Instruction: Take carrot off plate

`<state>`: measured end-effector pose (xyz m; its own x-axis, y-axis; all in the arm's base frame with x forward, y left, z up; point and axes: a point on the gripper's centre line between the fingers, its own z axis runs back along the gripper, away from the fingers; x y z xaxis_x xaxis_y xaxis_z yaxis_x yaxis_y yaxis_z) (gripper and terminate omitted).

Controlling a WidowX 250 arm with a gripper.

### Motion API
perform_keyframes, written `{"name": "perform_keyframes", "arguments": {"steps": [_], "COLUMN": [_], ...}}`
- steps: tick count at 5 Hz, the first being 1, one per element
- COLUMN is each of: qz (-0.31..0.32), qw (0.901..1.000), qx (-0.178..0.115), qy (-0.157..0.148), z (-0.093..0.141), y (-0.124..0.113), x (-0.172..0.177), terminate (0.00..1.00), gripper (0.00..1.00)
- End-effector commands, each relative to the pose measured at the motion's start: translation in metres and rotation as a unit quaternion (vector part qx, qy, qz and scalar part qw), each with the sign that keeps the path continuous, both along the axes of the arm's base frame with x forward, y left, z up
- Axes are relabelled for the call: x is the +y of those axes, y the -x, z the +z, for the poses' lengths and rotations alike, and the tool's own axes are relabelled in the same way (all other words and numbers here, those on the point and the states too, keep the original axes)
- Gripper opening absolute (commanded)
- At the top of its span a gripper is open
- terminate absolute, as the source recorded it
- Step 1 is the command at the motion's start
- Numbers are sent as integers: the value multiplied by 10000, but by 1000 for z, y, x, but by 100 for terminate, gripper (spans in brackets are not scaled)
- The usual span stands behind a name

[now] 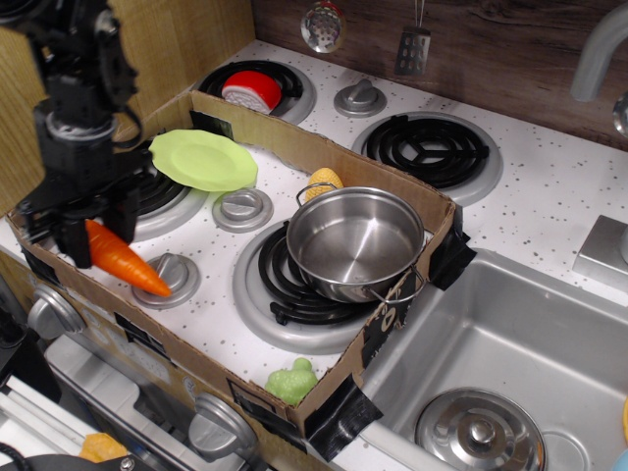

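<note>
Over the stove's front-left corner, the black gripper (86, 235) clamps the smooth orange tapered toy carrot (126, 260), well clear of the lime-green round plate (204, 160); lower gently, release onto bare countertop.

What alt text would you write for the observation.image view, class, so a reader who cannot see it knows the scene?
A black robot gripper holds an orange toy carrot in its jaws, low over the front-left corner of a toy stove, apart from the empty lime-green plate behind. A steel pot sits on the front burner, with a sink at right.
</note>
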<state>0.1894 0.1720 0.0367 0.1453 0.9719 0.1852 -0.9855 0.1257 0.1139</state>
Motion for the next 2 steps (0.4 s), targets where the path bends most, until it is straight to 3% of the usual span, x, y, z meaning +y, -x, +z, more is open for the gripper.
{"name": "perform_keyframes", "arguments": {"steps": [1,2], "qz": [-293,-341], "qw": [9993,9990], "qx": [-236,-277], "qy": [17,-112], "z": [0,3], "y": [5,0], "x": [24,21], "terminate": [0,100], "gripper": [100,100]}}
